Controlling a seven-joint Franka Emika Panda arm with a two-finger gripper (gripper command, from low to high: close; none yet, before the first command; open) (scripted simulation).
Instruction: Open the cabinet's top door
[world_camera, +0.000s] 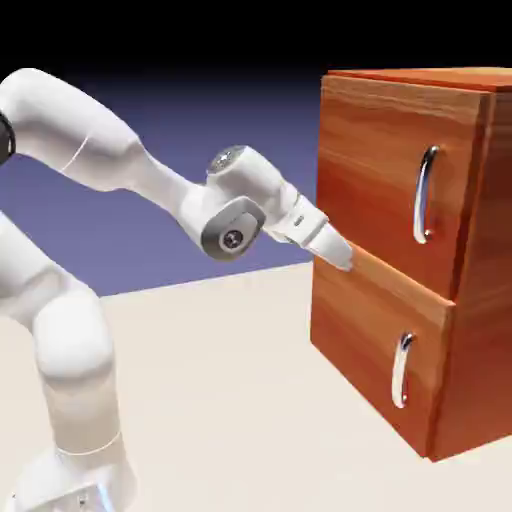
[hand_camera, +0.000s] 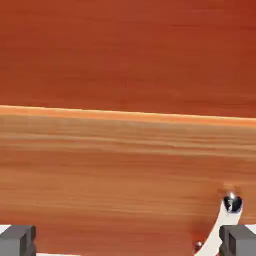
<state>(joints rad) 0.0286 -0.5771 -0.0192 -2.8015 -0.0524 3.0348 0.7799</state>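
Cabinet (world_camera: 385, 180) doors show no readable writing. The fingers (hand_camera: 18, 240) are spread apart, a handle (hand_camera: 220, 227) at five o'clock in the hand view.

Cabinet (world_camera: 385, 190): reddish-brown wood look, streaked grain, smooth, soft sheen. Top door (world_camera: 390, 170): same wood look, grain in fine lines. Lower panel (world_camera: 370, 340): matching wood look, paler bands near its upper edge. Two curved handles, upper (world_camera: 422, 195) and lower (world_camera: 402, 370): polished silver metal look, glossy, bright highlights. Arm (world_camera: 80, 120): white, smooth, plastic-like, lightly glossy. Gripper fingertips (hand_camera: 17, 241): grey, matt. Table (world_camera: 220, 400): pale, smooth, matt.
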